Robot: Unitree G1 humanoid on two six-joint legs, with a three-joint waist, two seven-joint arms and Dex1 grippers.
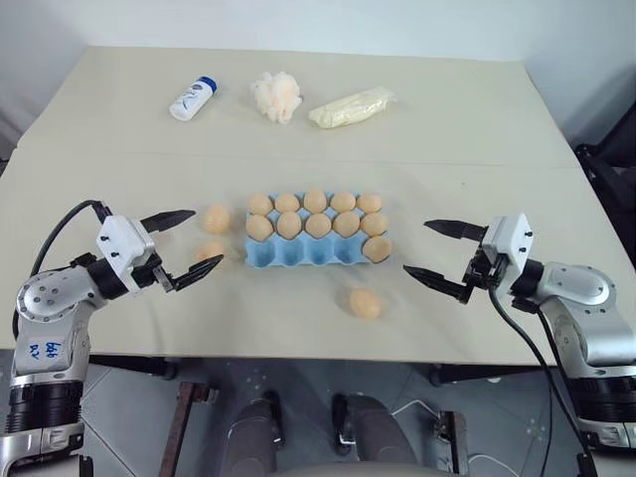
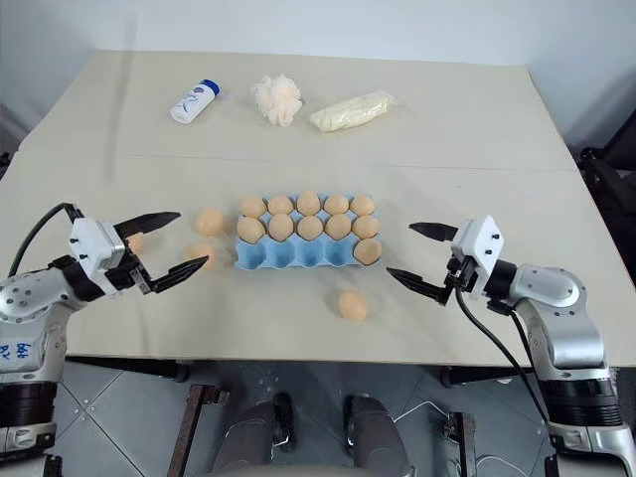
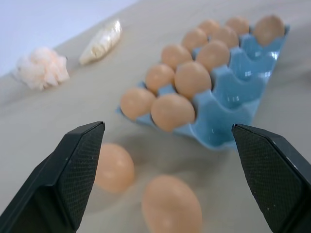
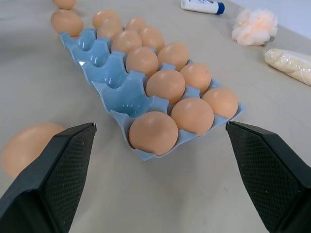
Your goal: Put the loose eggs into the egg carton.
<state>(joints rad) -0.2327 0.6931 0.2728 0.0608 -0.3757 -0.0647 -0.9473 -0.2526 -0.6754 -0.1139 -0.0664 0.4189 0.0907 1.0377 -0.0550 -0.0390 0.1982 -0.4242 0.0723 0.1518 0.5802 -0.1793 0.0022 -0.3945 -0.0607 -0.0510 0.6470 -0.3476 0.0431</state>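
Note:
The light blue egg carton lies mid-table, its two far rows full of tan eggs and one more egg in the near row's right-end cup. Two loose eggs rest just left of the carton. My left gripper stands open and level right beside them, fingers apart with nothing between them. A third loose egg sits in front of the carton's right part. My right gripper is open too, pointing at the carton's right end, a short gap away and holding nothing.
Along the far side of the table lie a white bottle with a blue cap, a pale fluffy puff and a cream plastic-wrapped bag. The table's near edge runs just in front of both grippers.

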